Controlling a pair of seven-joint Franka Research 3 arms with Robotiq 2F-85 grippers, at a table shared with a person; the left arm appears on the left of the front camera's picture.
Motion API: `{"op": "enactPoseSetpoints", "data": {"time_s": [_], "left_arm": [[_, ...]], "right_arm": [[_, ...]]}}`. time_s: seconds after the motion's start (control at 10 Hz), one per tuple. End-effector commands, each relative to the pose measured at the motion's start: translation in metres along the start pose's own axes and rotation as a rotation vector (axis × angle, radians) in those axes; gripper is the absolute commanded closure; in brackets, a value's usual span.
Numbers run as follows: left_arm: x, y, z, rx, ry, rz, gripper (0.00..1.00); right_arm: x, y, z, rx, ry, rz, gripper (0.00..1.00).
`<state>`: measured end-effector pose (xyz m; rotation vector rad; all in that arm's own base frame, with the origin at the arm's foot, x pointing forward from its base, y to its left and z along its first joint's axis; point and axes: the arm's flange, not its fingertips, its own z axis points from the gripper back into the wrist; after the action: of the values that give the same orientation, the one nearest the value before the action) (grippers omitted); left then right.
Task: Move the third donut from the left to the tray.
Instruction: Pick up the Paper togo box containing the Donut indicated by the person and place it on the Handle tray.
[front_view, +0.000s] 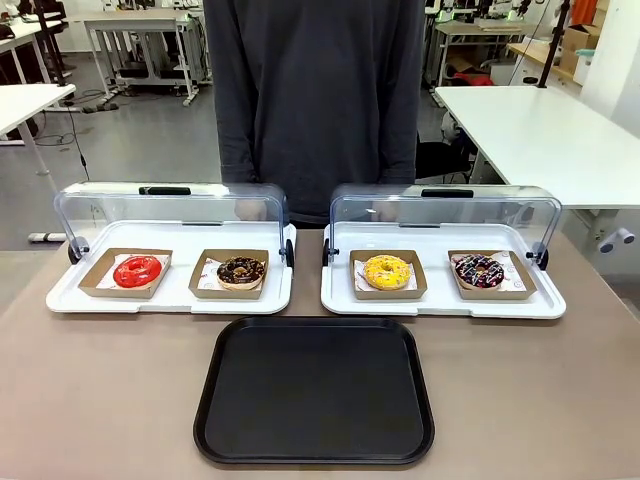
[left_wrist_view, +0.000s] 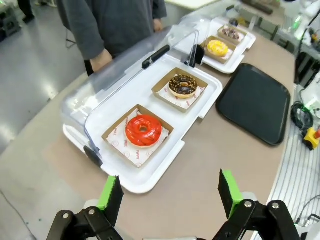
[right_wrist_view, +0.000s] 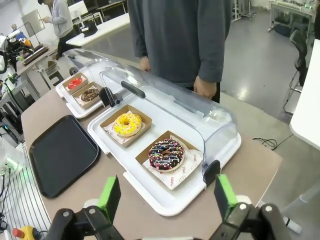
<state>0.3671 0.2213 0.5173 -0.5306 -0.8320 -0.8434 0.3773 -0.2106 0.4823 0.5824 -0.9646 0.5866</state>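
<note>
Third donut (right_wrist_view: 127, 124) — well ahead of the wide-spread right gripper (right_wrist_view: 167, 194)

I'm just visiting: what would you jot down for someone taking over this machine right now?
Left gripper open, holding nothing.
Right gripper open, holding nothing.
Yellow donut sits in its cardboard holder on the right-hand white tray, lid raised.
Black tray lies nearer the robot, in front of both white trays.
Done: nothing yet.
Left: grasp the donut, set it on the black tray.

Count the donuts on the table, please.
4: red donut and chocolate donut in the left white tray; yellow donut and sprinkled chocolate donut in the right white tray. None appears hidden.
</note>
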Motion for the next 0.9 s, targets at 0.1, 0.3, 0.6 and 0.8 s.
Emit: {"op": "enactPoseSetpoints", "data": {"time_s": [0.1, 0.3, 0.6, 0.8], "left_arm": [[0.002, -0.0007, -0.0004, -0.005, 0.002, -0.001, 0.0], [0.002, -0.0007, -0.0004, -0.005, 0.002, -0.001, 0.0], [0.002, -0.0007, -0.0004, -0.005, 0.002, -0.001, 0.0], [0.002, -0.0007, -0.0004, -0.005, 0.002, -0.001, 0.0]], "right_arm": [[0.0009, 0.0019, 0.0005, 0.002, -0.006, 0.005, 0.0], [0.0009, 0.0019, 0.0005, 0.002, -0.006, 0.005, 0.0], [0.0009, 0.0019, 0.0005, 0.002, -0.006, 0.005, 0.0], [0.0009, 0.0019, 0.0005, 0.002, -0.006, 0.005, 0.0]]}}
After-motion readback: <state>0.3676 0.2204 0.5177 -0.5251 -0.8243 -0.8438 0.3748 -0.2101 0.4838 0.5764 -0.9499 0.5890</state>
